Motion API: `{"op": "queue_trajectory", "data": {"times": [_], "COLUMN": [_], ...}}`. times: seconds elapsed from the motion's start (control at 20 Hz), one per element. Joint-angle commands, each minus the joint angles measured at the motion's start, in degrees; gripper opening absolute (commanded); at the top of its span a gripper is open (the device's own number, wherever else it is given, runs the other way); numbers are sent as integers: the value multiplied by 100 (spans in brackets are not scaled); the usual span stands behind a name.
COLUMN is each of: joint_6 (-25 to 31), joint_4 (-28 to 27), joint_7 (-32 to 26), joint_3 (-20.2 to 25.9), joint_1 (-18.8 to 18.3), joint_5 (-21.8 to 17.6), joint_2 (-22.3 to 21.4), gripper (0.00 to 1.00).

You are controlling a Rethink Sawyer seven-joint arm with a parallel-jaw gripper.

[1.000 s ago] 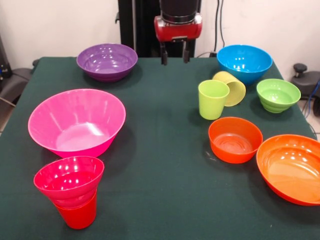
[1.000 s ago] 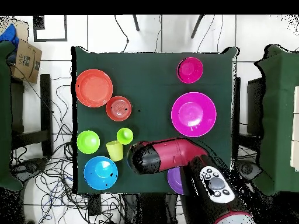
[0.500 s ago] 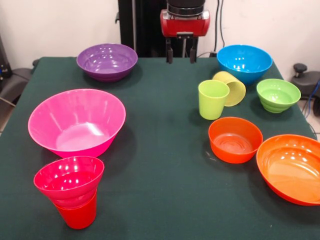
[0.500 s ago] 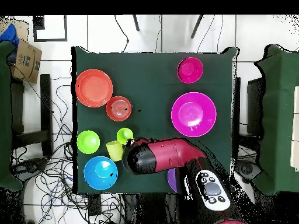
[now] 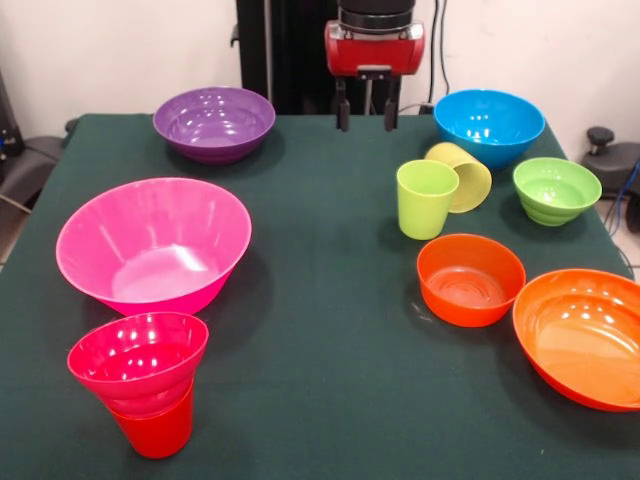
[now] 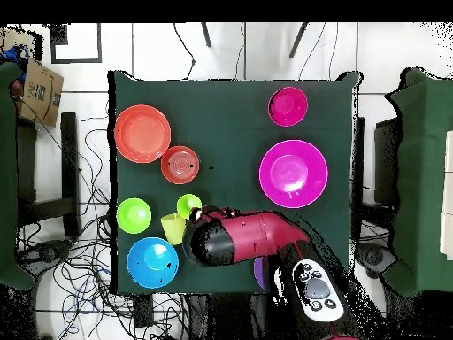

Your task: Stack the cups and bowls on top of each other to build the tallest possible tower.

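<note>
Overhead, the pincer point(image 5: 365, 117) hangs with its fingers apart above the table, beside the lime cup. Seven bowls and three cups dot the green table: a small magenta bowl point(image 5: 138, 360) sits in the red cup point(image 5: 155, 430), the only tower; the lime cup point(image 5: 425, 198) stands upright, touching the tipped yellow cup point(image 5: 463, 175).

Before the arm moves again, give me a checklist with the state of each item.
1. Gripper open and empty: ok.
2. Lime cup upright: ok.
3. Yellow cup upright: not ok, it lies on its side, leaning against the lime cup.
4. A tower started: ok, small magenta bowl sits on the red cup.
5. Gripper right above a cup: not ok, it hangs beside the cups.
6. Large pink bowl empty: ok.
</note>
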Motion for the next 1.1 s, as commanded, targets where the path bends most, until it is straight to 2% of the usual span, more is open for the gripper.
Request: {"op": "queue_trajectory", "data": {"times": [0.05,0.25,0.4,0.6,0.85,1.1], "joint_6": [-641,-873,-986,-1324,-1456,-1666], "joint_4": [348,238,6,-234,-217,-278], "joint_7": [963,1065,1174,1191,1023,1026], "joint_3": [-193,-256,-556,-846,-802,-818], "joint_1": [204,293,609,803,704,763], "joint_5": [32,193,230,281,354,471], "joint_2": [367,791,988,1498,1627,1803], "gripper": [100,100,100,100,100,100]}}
